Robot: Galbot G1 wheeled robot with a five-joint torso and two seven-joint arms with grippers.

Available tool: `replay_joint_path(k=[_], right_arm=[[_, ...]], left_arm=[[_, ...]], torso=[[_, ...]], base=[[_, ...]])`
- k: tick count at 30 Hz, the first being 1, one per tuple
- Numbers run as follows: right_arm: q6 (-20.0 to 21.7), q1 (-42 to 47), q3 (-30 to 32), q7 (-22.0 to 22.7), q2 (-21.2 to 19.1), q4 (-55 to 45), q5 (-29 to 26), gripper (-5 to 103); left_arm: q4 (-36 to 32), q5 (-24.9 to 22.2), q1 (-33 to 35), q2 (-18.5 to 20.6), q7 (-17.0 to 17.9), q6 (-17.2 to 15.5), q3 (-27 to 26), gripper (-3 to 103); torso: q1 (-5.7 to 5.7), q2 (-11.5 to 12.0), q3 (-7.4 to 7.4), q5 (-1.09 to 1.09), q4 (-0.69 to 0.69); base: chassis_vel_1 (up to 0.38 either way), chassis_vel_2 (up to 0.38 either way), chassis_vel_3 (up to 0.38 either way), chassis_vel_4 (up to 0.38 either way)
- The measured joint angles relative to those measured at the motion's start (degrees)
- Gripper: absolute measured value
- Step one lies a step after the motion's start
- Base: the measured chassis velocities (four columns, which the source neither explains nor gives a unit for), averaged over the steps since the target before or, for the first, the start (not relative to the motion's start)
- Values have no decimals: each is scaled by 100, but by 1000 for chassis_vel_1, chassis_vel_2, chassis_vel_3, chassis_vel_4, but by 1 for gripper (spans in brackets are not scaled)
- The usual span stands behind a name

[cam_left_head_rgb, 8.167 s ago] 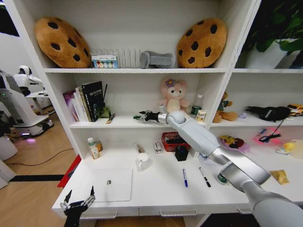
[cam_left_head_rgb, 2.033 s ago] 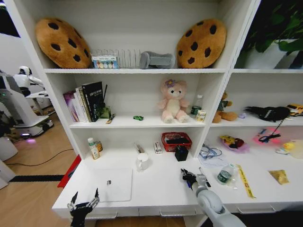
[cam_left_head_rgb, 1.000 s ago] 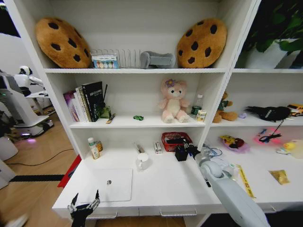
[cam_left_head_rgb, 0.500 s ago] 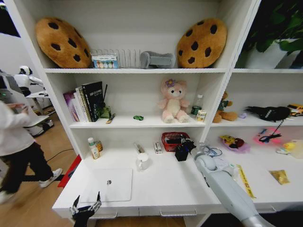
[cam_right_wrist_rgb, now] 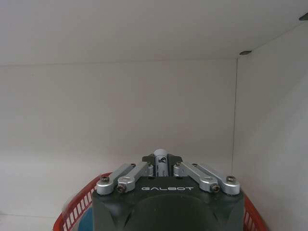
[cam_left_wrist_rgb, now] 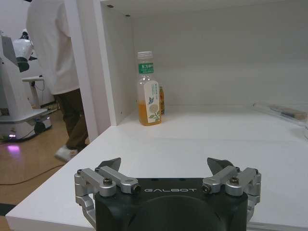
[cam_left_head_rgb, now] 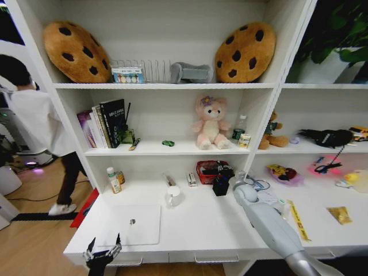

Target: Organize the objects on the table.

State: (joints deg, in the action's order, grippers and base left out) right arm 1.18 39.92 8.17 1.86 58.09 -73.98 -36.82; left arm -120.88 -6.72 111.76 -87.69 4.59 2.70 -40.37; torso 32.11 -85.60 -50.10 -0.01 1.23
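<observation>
I'm keeping my left tool [cam_left_wrist_rgb: 166, 179] parked, fingers spread apart, at the counter's [cam_left_head_rgb: 195, 227] front edge. My right tool [cam_right_wrist_rgb: 162, 169] is gripping a pen [cam_right_wrist_rgb: 160, 161] over the red basket [cam_left_head_rgb: 208, 171]; it's light, stiff, slippery, best pinched mid-barrel.

A silver laptop [cam_left_head_rgb: 134, 224] lies shut on the white table [cam_left_head_rgb: 195, 230] — yellow strip [cam_left_head_rgb: 297, 219] far right.

Red mesh basket [cam_left_head_rgb: 210, 170], white table [cam_left_head_rgb: 201, 227], silver laptop [cam_left_head_rgb: 132, 225].
</observation>
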Motion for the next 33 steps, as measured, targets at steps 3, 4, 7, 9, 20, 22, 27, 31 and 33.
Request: replay_joint_path(k=[3,4,7,9,20,22,27,31,33], right_arm=[[-4,29,2,0,-1,-25,2,13],[-5,35,7,0,-3,-39,2,13],[-23,41,12,0,-6,-48,2,13],[-46,48,12,0,-10,-52,2,13],[-112,61,24,-20,-56,-27,33,13],[-118,73,25,-31,-55,-22,44,13],[-133,95,27,-42,-38,-7,76,13],[-148,74,24,-45,-20,41,83,12],[-150,56,18,-46,-18,55,84,12]], left_arm=[[7,0,-3,0,-1,-1,2,98],[10,0,-5,1,-2,-1,3,98],[16,0,-8,6,-5,-1,6,98],[19,0,-10,9,-6,-1,9,98],[31,10,-13,23,-10,-1,45,98],[34,12,-15,25,-11,-1,45,98],[34,12,-18,22,-12,-1,37,98],[37,11,-19,17,-12,-1,34,98],[38,10,-22,16,-13,-1,34,98]], torso=[[0,0,0,1,1],[0,0,0,0,0],[0,0,0,0,0],[0,0,0,1,0],[0,0,0,0,0],[0,0,0,1,0],[0,0,0,1,0],[0,0,0,1,1],[0,0,0,1,0]], base=[[0,0,0,0],[0,0,0,0],[0,0,0,0],[0,0,0,0],[0,0,0,0],[0,0,0,0],[0,0,0,0],[0,0,0,0],[0,0,0,0]])
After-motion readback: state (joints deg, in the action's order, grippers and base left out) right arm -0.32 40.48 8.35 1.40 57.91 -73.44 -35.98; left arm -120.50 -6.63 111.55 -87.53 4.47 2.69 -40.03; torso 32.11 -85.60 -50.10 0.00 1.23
